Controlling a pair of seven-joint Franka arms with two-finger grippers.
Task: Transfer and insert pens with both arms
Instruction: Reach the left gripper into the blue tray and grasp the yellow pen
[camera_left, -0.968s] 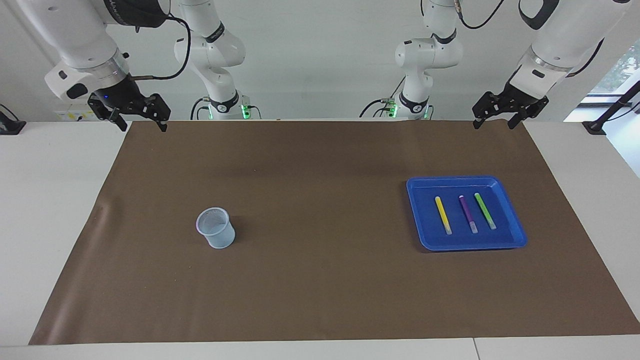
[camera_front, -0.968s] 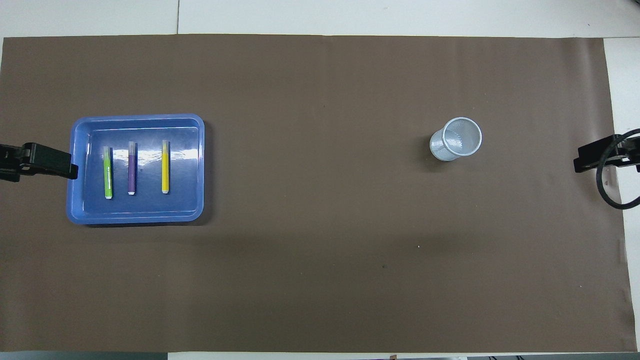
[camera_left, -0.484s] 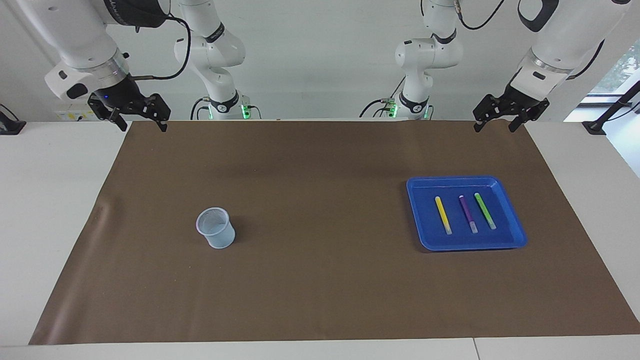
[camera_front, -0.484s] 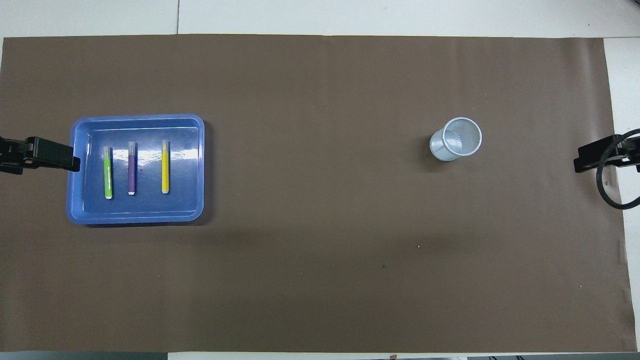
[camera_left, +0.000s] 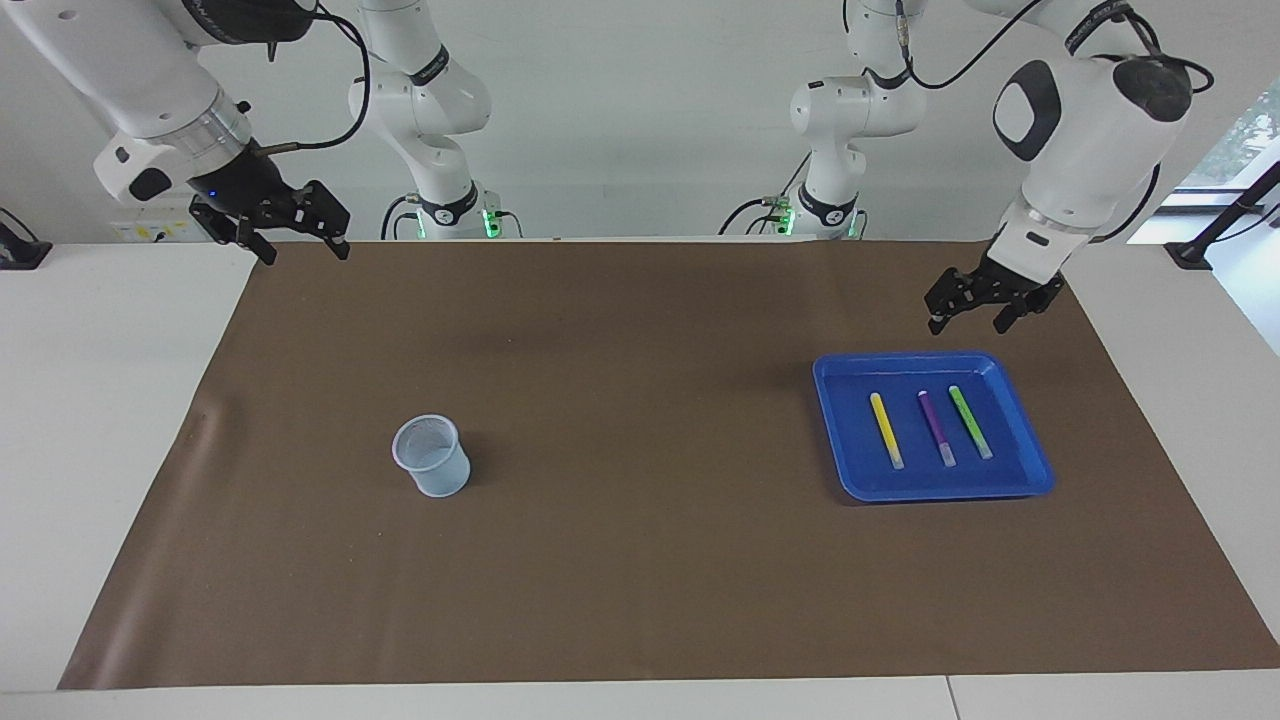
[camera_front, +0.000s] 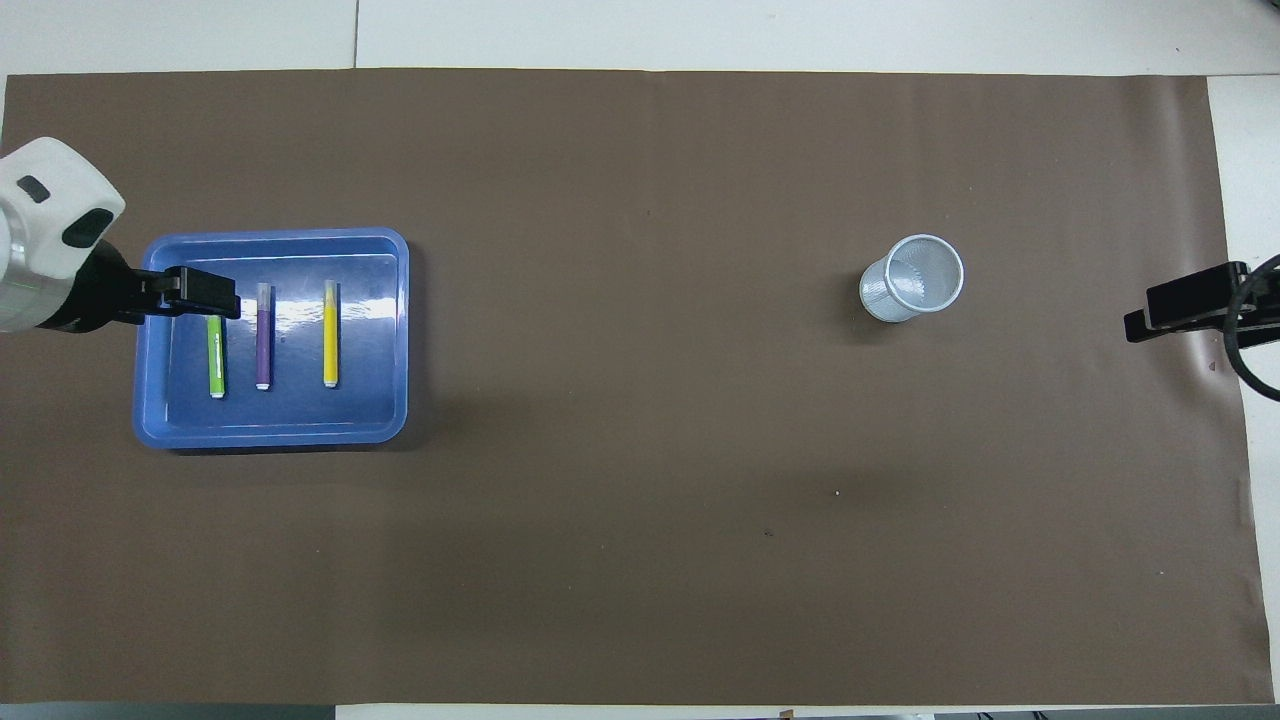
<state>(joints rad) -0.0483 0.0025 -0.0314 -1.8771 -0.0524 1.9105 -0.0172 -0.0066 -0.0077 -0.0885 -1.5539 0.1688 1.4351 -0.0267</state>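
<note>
A: Where are the pens?

B: The yellow pen (camera_left: 886, 430), purple pen (camera_left: 936, 428) and green pen (camera_left: 970, 422) lie side by side in the blue tray (camera_left: 1030, 470) on the counter (camera_left: 640, 600), at 3 o'clock from the mesh cup (camera_left: 432, 456) in the facing view.

A: And the arms?

B: The left gripper (camera_left: 978, 313) hangs above the tray, fingers released, it seems. The right gripper (camera_left: 298, 244) waits over the mat's short edge, fingers spread, holding nothing.

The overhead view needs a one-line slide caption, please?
Left gripper over the blue tray of three pens; mesh cup waits.
</note>
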